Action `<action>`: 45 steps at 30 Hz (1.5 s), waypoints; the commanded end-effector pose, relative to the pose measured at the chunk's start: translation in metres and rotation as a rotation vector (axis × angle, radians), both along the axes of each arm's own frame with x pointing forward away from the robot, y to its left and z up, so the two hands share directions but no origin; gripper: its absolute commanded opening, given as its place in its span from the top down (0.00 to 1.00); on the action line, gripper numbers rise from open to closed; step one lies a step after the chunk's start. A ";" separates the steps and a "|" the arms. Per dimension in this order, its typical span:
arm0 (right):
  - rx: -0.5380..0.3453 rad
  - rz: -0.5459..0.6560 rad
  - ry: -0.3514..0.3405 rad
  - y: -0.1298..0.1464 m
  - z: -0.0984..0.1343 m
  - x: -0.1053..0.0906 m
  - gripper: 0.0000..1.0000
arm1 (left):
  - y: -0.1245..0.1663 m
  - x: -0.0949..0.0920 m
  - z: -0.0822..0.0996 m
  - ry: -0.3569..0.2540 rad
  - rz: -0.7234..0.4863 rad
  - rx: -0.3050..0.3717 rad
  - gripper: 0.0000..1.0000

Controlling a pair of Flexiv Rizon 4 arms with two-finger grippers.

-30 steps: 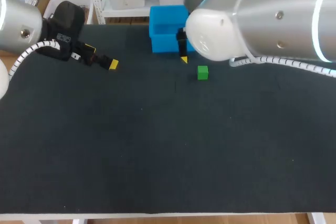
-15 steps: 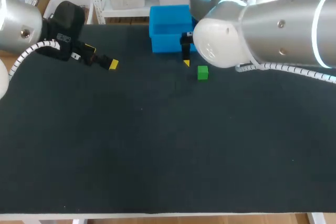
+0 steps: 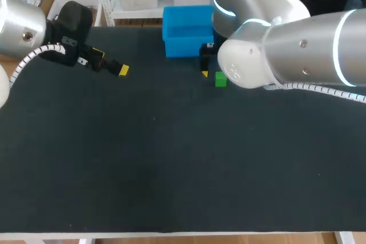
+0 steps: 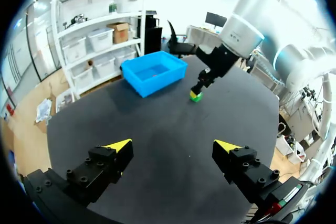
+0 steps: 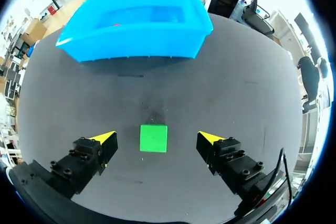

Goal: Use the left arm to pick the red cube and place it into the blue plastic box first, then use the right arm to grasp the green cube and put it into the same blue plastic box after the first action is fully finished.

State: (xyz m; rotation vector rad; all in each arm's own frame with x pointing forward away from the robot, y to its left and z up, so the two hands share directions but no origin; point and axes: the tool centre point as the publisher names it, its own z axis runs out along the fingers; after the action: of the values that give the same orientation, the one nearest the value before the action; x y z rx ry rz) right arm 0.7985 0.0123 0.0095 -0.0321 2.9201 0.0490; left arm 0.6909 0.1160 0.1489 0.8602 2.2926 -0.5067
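The green cube [image 3: 221, 79] lies on the black table just in front of the blue plastic box [image 3: 184, 46]. My right gripper [image 3: 212, 75] hangs over the cube. In the right wrist view the green cube [image 5: 154, 138] lies midway between the open fingers of the right gripper [image 5: 156, 139], with gaps on both sides. A small red patch [image 5: 116, 24] inside the blue box [image 5: 131, 48] looks like the red cube. My left gripper [image 3: 119, 69] is open and holds nothing, far to the left of the box. From the left wrist, the left gripper [image 4: 173, 146] faces the box [image 4: 146, 83] and the cube [image 4: 195, 97].
The black mat [image 3: 171, 158] covers the whole table, with bare surface in the middle and front. The box stands at the far edge. My right arm's bulky elbow [image 3: 286, 50] hangs over the table's far right part.
My right gripper has moved from beside the box's front wall toward the green cube and now straddles it. The left arm has stayed where it was.
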 end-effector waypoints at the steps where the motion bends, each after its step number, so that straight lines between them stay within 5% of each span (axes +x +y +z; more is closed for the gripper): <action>1: 0.001 0.001 0.014 0.004 -0.010 0.011 0.00 | 0.000 0.001 -0.001 0.000 -0.003 -0.003 0.00; 14: 0.002 -0.003 0.044 0.005 -0.021 0.016 0.00 | 0.000 0.001 -0.001 0.000 -0.003 -0.003 0.00; 15: 0.002 -0.005 0.045 0.004 -0.021 0.015 0.50 | 0.000 0.001 -0.001 0.000 -0.003 -0.003 0.00; 16: 0.005 -0.007 0.047 0.004 -0.022 0.015 0.83 | 0.000 0.001 -0.001 0.000 -0.003 -0.003 0.00; 17: 0.010 -0.008 0.050 0.003 -0.024 0.014 1.00 | 0.000 0.001 -0.001 0.000 -0.003 -0.003 0.00; 32: 0.008 -0.002 0.059 0.001 -0.023 0.005 1.00 | 0.000 0.001 -0.001 0.000 -0.003 -0.003 0.00; 45: -0.004 0.014 -0.085 -0.007 0.073 0.000 1.00 | 0.000 0.001 -0.001 0.000 -0.003 -0.003 0.00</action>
State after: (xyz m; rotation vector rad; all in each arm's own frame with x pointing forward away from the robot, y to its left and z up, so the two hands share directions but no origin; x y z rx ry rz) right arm 0.8216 0.0158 0.0525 -0.0588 2.8903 0.0333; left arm 0.6909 0.1160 0.1489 0.8601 2.2927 -0.5067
